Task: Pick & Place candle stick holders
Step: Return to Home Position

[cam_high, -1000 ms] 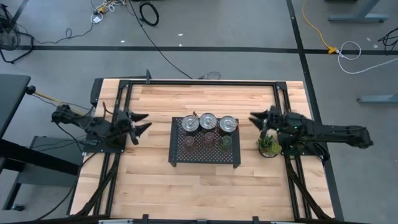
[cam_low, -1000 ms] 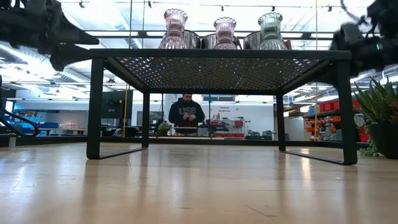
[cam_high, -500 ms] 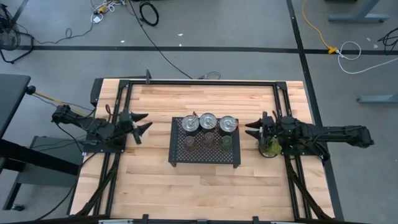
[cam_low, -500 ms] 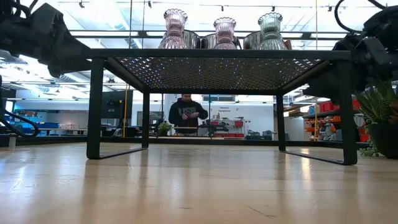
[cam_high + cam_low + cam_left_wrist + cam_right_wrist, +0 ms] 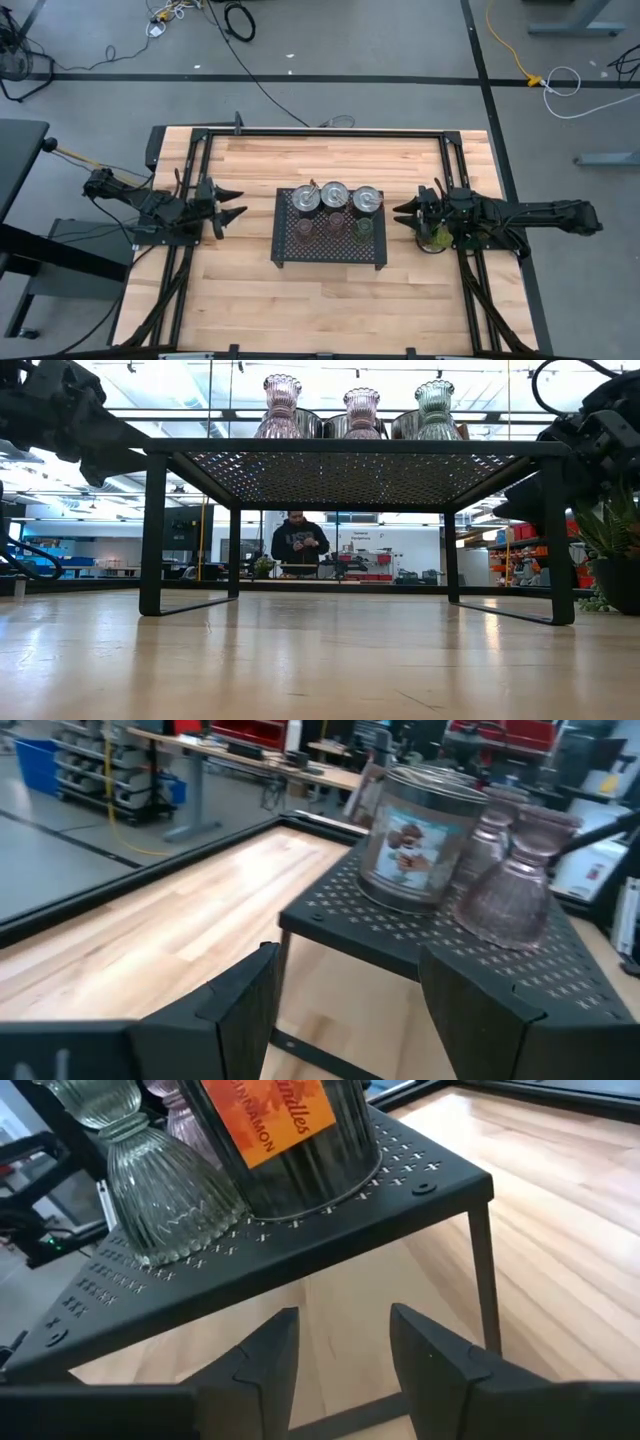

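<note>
Three silver round candle tins stand in the far row on the black perforated tray [image 5: 285, 250]. Two pink glass holders [image 5: 318, 226] and an olive-green glass holder [image 5: 363, 230] stand in the near row. In the low view the glass holders [image 5: 361, 410] rise above the tray top. My left gripper [image 5: 232, 207] is open and empty, left of the tray at about tray-top height. Its wrist view shows a silver candle tin and a pink glass holder [image 5: 515, 885]. My right gripper [image 5: 403, 212] is open and empty, right of the tray. Its wrist view shows the green glass holder [image 5: 160, 1190].
A small spiky potted plant [image 5: 432, 236] stands on the table under my right arm, close to the tray's right side, and also shows in the low view [image 5: 612, 535]. Black rails [image 5: 320, 133] frame the table. A person [image 5: 300, 545] stands in the room behind.
My right gripper has gone down and toward the table's near edge, coming closer to the tray's right side above the plant. My left gripper has gone a little down and toward the near edge. The holders and the tray have kept still.
</note>
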You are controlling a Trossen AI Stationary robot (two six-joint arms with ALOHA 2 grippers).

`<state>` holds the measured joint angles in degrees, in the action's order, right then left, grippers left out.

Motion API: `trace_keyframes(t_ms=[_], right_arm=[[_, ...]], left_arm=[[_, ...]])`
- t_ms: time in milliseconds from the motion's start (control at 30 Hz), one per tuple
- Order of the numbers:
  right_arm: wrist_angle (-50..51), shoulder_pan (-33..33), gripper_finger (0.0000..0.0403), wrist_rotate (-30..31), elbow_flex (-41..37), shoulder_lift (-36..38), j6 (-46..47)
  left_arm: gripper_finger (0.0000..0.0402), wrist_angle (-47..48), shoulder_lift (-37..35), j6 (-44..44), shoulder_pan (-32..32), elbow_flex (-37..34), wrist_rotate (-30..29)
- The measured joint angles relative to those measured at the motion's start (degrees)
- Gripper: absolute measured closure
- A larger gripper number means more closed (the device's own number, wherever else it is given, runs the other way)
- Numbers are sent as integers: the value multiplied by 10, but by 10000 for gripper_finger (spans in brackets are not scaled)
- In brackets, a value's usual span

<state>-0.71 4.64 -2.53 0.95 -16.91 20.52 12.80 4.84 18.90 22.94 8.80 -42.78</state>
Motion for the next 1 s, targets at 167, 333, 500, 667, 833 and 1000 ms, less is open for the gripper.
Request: trace_keyframes(t_ms=[167, 333, 500, 667, 833, 1000], right_arm=[[0, 0, 245, 0, 0, 0, 0], [-1, 0, 245, 1, 0, 0, 0], [0, -6, 245, 5, 0, 28, 0], [-1, -7, 245, 5, 0, 119, 0], [-20, -8, 245, 5, 1, 169, 0], [-36, -40, 245, 23, 1, 169, 0]], left_arm=[[158, 0, 0, 0, 0, 0, 7], [158, 0, 0, 0, 0, 0, 7], [158, -1, 0, 0, 0, -1, 7], [158, -33, -17, 0, 0, -42, 6], [158, -136, -25, 0, -14, -69, 26], [158, -171, -32, 3, -43, -83, 28]])
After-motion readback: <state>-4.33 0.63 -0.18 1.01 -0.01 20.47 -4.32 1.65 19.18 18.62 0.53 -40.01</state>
